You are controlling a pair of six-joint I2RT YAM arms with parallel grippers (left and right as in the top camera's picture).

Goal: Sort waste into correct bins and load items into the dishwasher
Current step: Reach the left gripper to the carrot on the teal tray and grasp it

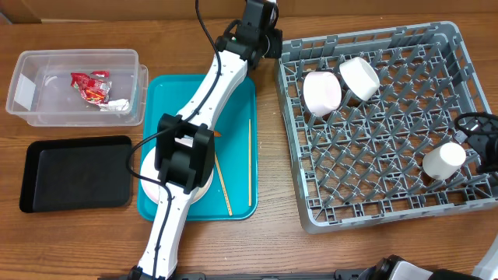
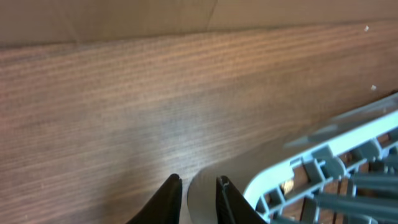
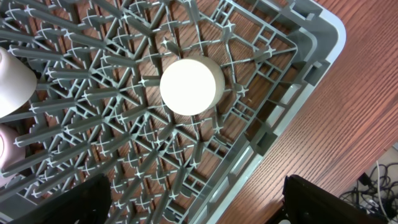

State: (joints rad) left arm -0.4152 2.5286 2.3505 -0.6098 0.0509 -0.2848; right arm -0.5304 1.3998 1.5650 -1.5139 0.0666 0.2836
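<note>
The grey dishwasher rack (image 1: 373, 218) holds a pinkish cup (image 1: 321, 92), a white cup (image 1: 359, 78) and another white cup (image 1: 443, 159) on its right side. My left gripper (image 1: 271, 40) is at the rack's far left corner (image 2: 323, 155), and its fingers (image 2: 199, 198) are slightly open, with nothing between them. My right gripper (image 1: 484, 148) is wide open and empty over the rack's right edge (image 3: 199, 208), just beside the white cup (image 3: 189, 86). A white plate (image 1: 149, 167) lies on the teal tray (image 1: 233, 109), partly under my left arm.
Two wooden chopsticks (image 1: 250, 159) lie on the teal tray. A clear bin (image 1: 31, 66) with red wrappers (image 1: 91, 85) stands at the far left. A black tray (image 1: 74, 173) sits in front of it. A cable runs over the table's far edge.
</note>
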